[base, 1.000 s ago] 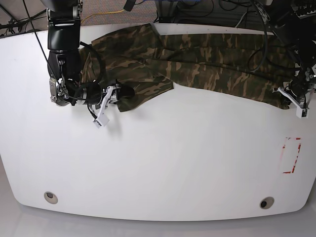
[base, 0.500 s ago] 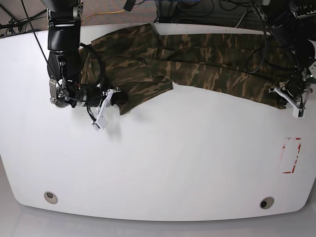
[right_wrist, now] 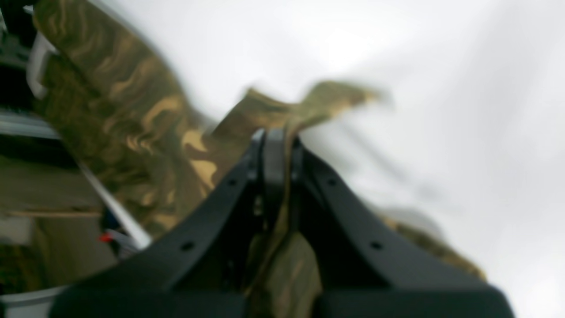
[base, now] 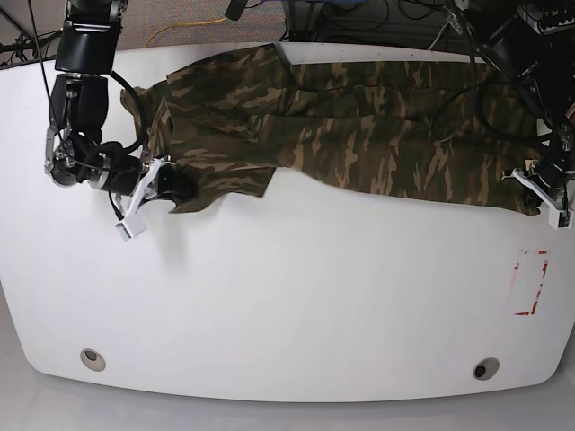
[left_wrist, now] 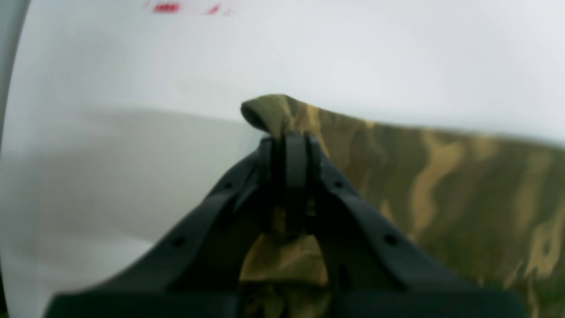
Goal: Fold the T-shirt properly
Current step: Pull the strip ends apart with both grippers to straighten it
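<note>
**Shirt gripped at both ends, folding barely begun**

Left wrist view: the left pincer (left_wrist: pixel 289 145) is clamped on a bunched corner of the T-shirt (left_wrist: pixel 441 176), a nub of cloth poking out above the closed tips. The camouflage fabric runs away to the right over the white surface (left_wrist: pixel 353 57), and a blurred red mark (left_wrist: pixel 167 7) shows at the top edge. Nothing here looks folded; this is only a hold on an edge.

Right wrist view: the right pincer (right_wrist: pixel 273 145) is closed on a pinch of the T-shirt (right_wrist: pixel 132 115), with a flap of cloth sticking out beyond the tips. The picture is blurred, so which part of the shirt this is cannot be told. More cloth trails to the left and under the pincer.

Base view: the T-shirt (base: pixel 359 126) lies stretched in a long band across the far side of the surface (base: pixel 296 296), creased and uneven, part of it doubled over near the view's left. The right pincer (base: pixel 154 180) holds the end at the view's left; the left pincer (base: pixel 542 184) holds the end at the view's right, near the red mark (base: pixel 530 283). In my judgement the work is at an early stage: the shirt is held and pulled out lengthwise, but it is not yet flat, and no neat fold shows. Spreading, the folds themselves and the release are left.
</note>
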`<state>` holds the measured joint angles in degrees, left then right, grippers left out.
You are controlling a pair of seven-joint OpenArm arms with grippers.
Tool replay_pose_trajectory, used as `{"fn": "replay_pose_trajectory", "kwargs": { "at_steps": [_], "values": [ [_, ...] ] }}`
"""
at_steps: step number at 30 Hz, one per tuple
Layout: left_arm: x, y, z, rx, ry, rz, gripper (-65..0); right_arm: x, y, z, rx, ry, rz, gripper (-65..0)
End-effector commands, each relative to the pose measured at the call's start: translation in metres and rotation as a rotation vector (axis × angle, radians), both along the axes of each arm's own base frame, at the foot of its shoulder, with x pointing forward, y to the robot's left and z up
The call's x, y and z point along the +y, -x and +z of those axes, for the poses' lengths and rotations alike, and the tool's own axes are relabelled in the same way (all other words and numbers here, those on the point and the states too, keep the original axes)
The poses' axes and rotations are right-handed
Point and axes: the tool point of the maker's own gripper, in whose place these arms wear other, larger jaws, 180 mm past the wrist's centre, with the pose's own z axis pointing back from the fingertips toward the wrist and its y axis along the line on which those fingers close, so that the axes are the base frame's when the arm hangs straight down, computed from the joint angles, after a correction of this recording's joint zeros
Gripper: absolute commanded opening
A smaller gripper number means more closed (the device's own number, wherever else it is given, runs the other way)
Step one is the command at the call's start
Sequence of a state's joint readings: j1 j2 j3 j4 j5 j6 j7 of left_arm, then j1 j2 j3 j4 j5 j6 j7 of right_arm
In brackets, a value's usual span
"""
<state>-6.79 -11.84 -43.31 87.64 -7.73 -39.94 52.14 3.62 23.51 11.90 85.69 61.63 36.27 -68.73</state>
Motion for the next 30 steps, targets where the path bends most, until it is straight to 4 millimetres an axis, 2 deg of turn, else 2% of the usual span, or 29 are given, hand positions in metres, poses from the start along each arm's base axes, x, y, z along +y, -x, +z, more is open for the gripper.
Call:
{"fn": "replay_pose_trajectory", "kwargs": {
  "at_steps": [1, 2, 5, 12, 14, 18, 23, 30],
  "values": [
    [0.008, -0.006, 0.028, -0.064, -0.051, 0.005, -65.0, -0.008, -0.005, 0.022, -0.063, -0.049, -0.01, -65.0],
    [0.01, -0.004, 0.033, -0.062, -0.071, 0.009, -65.0, -0.012, 0.003, 0.021, -0.047, -0.066, -0.014, -65.0],
    [0.019, 0.013, 0.031, -0.011, -0.095, 0.036, -65.0, -0.022, 0.016, 0.023, -0.025, -0.12, -0.036, -65.0],
    [0.039, 0.036, 0.026, 0.04, -0.086, 0.118, -65.0, -0.021, 0.047, 0.027, -0.027, -0.209, -0.023, -65.0],
    [0.043, 0.048, 0.019, 0.071, -0.085, 0.136, -65.0, -0.02, 0.056, 0.028, -0.028, -0.202, -0.016, -65.0],
    [0.043, 0.067, 0.016, 0.119, -0.119, 0.139, -65.0, -0.011, 0.072, 0.03, -0.029, -0.188, 0.017, -65.0],
    [0.036, 0.089, 0.003, 0.213, -0.154, 0.105, -65.0, -0.008, 0.088, 0.02, 0.016, -0.19, 0.015, -65.0],
    [0.035, 0.105, -0.008, 0.266, -0.159, 0.095, -65.0, -0.007, 0.093, 0.01, 0.04, -0.175, 0.008, -65.0]
  ]
}}
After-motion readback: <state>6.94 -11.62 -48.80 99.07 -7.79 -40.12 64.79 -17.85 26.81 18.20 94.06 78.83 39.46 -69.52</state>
